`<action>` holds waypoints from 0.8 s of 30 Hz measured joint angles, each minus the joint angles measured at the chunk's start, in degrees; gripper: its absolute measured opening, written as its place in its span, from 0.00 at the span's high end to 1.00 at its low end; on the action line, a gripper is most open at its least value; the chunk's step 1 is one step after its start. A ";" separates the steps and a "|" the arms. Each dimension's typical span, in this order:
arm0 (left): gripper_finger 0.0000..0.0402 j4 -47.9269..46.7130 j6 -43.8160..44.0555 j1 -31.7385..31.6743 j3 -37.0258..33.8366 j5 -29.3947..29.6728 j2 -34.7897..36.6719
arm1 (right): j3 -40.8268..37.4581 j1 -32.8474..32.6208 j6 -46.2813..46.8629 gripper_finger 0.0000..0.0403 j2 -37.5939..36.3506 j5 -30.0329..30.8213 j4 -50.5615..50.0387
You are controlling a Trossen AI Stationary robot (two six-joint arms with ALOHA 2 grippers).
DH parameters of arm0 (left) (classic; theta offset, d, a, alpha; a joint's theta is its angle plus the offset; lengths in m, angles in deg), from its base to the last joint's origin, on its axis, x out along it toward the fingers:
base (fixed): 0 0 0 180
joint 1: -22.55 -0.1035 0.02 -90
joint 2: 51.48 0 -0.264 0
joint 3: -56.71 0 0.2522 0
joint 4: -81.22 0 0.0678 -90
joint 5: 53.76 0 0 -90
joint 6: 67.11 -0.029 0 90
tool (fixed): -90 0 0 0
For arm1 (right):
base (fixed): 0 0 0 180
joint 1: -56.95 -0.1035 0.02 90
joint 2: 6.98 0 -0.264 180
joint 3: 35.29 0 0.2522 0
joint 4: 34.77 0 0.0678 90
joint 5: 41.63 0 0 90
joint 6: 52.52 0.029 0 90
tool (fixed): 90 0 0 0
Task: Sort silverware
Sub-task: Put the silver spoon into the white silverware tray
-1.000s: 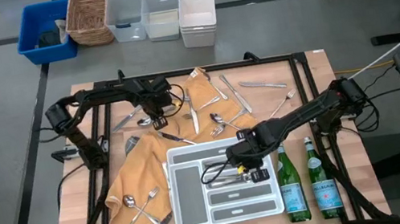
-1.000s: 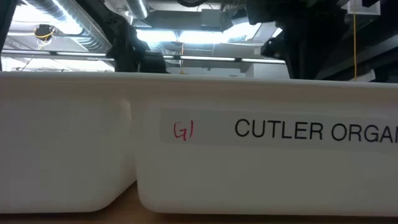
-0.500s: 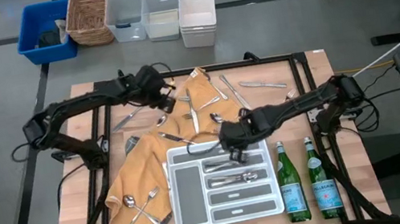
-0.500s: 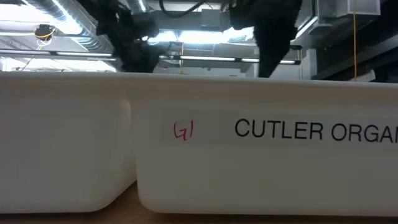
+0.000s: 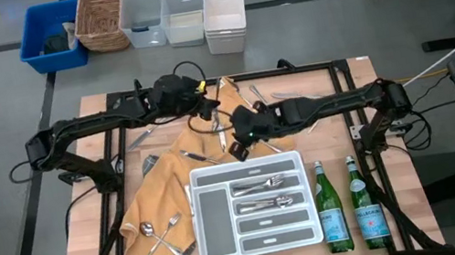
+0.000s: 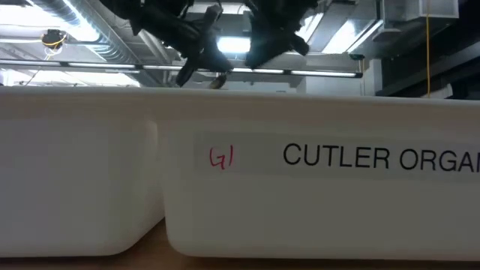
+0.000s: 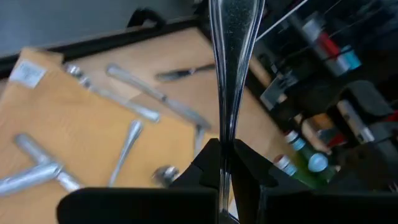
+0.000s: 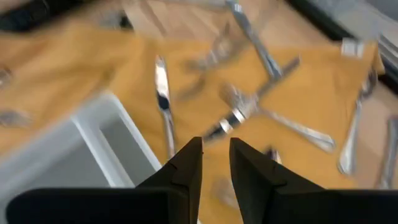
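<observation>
Leaving tray (image 5: 196,188), right end effector (image 5: 240,147) empty.

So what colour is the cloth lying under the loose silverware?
Mustard orange-yellow, plain; the cloth shows best in the high view, beside the white tray.

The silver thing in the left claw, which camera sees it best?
The left wrist view: the silver handle stands up from that claw, which is shut on it. The high view shows only a thin bit of it; the low view, dark arm shapes; the right wrist view misses it.
</observation>
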 joint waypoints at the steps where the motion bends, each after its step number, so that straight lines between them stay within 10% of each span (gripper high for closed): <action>1: 0.98 0.97 0.01 0.17 0.00 0.04 0.00 | 0.38 0.16 0.00 0.80 0.00 -0.02 1.19; 24: 0.96 8.51 2.40 0.28 0.00 -0.55 0.00 | 2.70 1.14 6.33 0.80 0.00 15.00 8.04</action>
